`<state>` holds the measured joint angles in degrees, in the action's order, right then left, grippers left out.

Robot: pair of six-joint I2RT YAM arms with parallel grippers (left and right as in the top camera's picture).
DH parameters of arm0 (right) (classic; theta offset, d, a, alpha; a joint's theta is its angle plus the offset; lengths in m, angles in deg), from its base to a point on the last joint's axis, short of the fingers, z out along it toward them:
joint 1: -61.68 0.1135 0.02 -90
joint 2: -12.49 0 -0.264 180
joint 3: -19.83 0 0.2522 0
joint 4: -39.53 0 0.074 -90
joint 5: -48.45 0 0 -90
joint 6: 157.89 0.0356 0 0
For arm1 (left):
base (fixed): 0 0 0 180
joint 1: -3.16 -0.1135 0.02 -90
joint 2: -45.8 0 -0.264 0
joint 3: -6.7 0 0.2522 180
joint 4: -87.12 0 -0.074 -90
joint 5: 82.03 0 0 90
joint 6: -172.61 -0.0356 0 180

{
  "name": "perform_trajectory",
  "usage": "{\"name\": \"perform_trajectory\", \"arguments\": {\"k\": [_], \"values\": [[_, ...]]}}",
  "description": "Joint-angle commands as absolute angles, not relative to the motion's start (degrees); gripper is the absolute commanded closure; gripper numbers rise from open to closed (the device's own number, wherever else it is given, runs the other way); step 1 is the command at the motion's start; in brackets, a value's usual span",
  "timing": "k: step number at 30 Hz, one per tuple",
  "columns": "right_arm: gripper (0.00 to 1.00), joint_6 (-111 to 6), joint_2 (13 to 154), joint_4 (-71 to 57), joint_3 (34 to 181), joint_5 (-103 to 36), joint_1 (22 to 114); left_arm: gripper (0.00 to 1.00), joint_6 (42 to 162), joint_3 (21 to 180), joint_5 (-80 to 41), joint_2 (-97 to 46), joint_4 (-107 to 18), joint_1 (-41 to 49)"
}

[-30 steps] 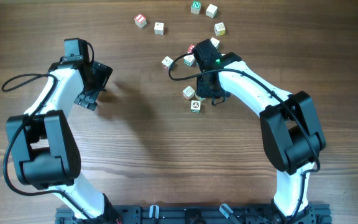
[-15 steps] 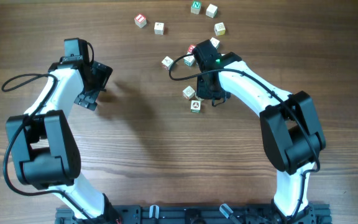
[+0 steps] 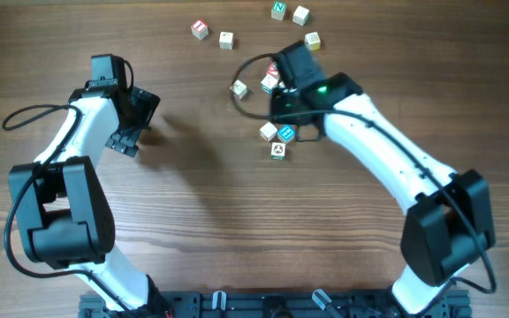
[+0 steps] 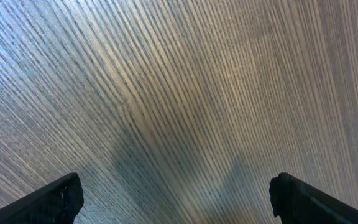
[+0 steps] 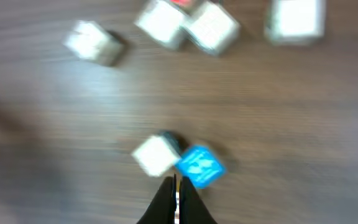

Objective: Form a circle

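Blue-faced wooden cube (image 5: 199,166) at one o'clock of the right gripper (image 5: 176,198), jaws pressed together, empty; a slow, centred push likely spares the adjacent pale wooden cube (image 5: 156,155).

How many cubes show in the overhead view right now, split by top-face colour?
Red-top cubes: 2
Green-top cube: 1
Blue-top cube: 1
Pale or unclear cubes: 7
Total: 11 in view; the right arm may hide more.
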<state>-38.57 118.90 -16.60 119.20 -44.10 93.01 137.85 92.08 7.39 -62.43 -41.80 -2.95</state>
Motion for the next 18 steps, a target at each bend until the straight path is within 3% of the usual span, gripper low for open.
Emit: {"name": "perform_trajectory", "arguments": {"k": [1, 18], "values": [[0.95, -40.8, 122.1, -16.3, 117.6, -46.8, 98.2, 0.0, 138.4, 92.3, 7.4, -63.2, -41.8, -3.0], [0.95, -36.4, 126.8, -17.3, 117.3, -53.6, 99.3, 0.0, 138.4, 92.3, 7.4, -63.2, -41.8, -3.0]]}}
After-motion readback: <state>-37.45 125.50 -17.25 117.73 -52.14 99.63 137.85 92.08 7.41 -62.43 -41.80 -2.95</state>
